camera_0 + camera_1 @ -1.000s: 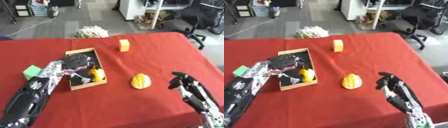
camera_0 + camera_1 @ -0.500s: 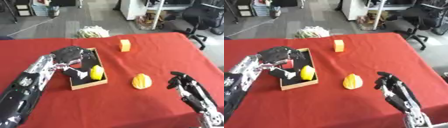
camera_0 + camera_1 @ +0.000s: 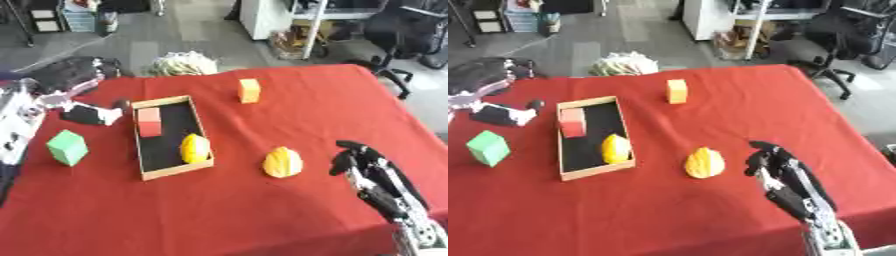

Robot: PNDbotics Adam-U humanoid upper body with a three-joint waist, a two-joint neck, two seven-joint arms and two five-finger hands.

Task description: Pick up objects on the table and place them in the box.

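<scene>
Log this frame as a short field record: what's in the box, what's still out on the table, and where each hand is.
box: open, on red table
in box: red block; yellow fruit-shaped object
outside box: green cube to its left; yellow-orange object to its right; orange block farther back
left hand: far left, near table edge, fingers unclear
right hand: lower right, open, holding nothing

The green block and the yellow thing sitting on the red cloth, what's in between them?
The box, holding a red block and a yellow fruit, lies between the green block and the yellow thing, in both eye views.
</scene>
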